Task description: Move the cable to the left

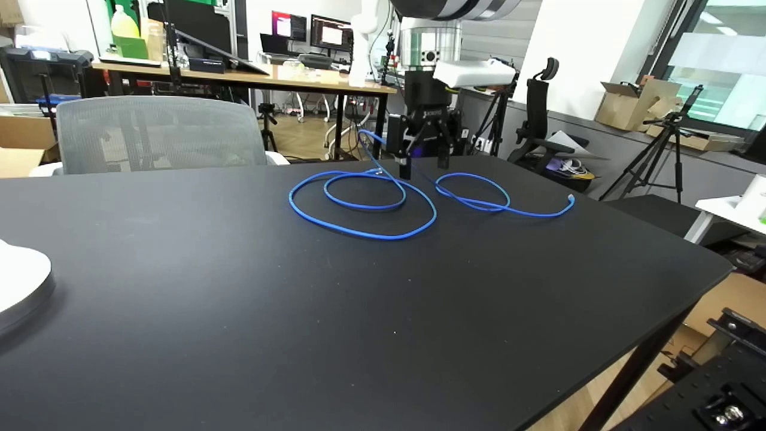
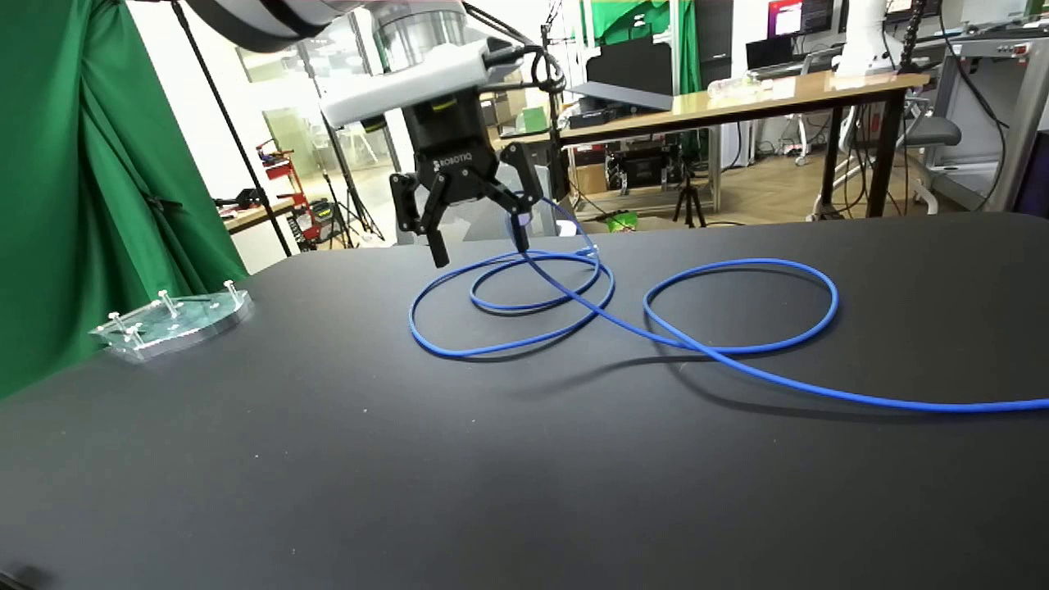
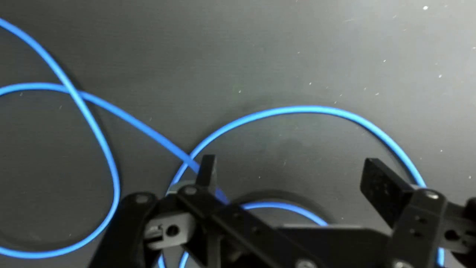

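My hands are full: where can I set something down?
In an exterior view, bare tabletop lies in front of the blue cable, between the white object and the right edge. It's crowded around the gripper and cable loops.

The cable (image 3: 305,109) is uniform bright blue. The table (image 2: 492,475) is black, speckled with white. From where I stand, the gripper (image 2: 480,247) is black with pale lettering (image 2: 454,161). Beyond the far edge, a chair (image 1: 161,134) shows grey mesh; past a side edge, the curtain (image 2: 90,205) is plain green.
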